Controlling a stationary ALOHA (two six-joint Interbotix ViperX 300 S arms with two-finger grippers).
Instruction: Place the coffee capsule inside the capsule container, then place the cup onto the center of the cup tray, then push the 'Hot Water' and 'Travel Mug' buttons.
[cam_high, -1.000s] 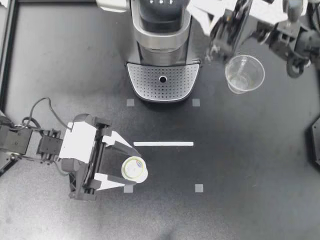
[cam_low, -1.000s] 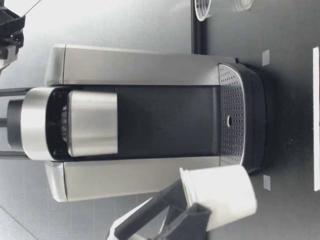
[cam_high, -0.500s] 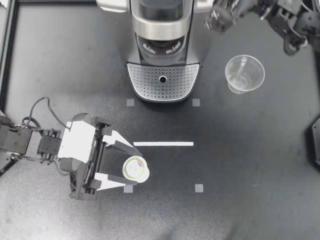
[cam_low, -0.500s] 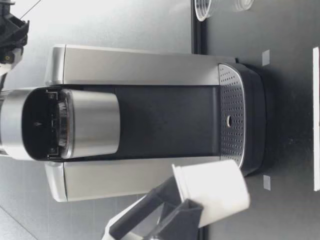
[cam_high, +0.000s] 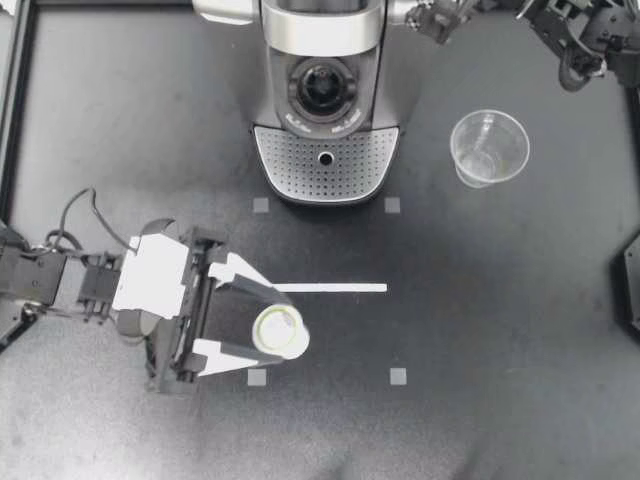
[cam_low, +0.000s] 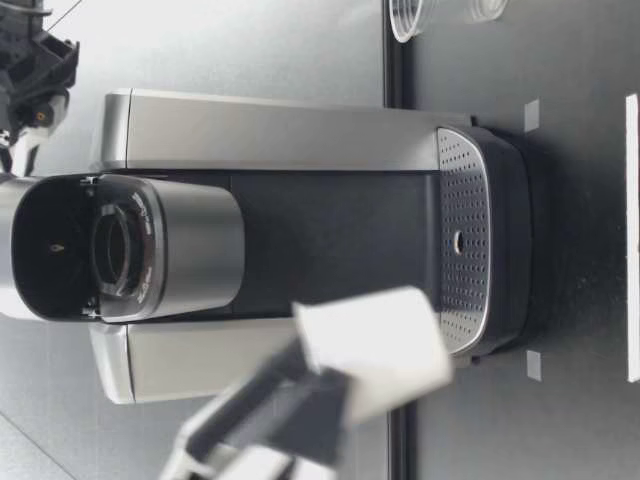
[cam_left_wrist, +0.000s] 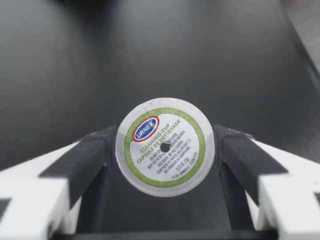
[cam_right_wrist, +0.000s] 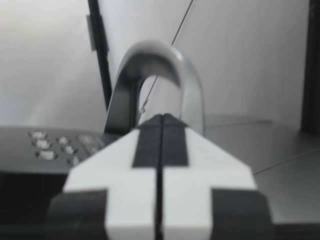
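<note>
While my left tool (cam_high: 268, 330) clamps the coffee capsule (cam_high: 280, 333) well in front of the coffee machine (cam_high: 325, 150), its capsule container (cam_high: 322, 88) gapes open; my right tool (cam_high: 432, 17), pinched empty, hangs beside the machine. Risk: a tilted capsule catching the container's rim.

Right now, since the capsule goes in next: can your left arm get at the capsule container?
Probably yes. My left gripper is shut on the coffee capsule, the capsule container stands open, facing up, and the table between them looks bare. My right gripper, shut, sits beside the machine, not over the opening.
</note>
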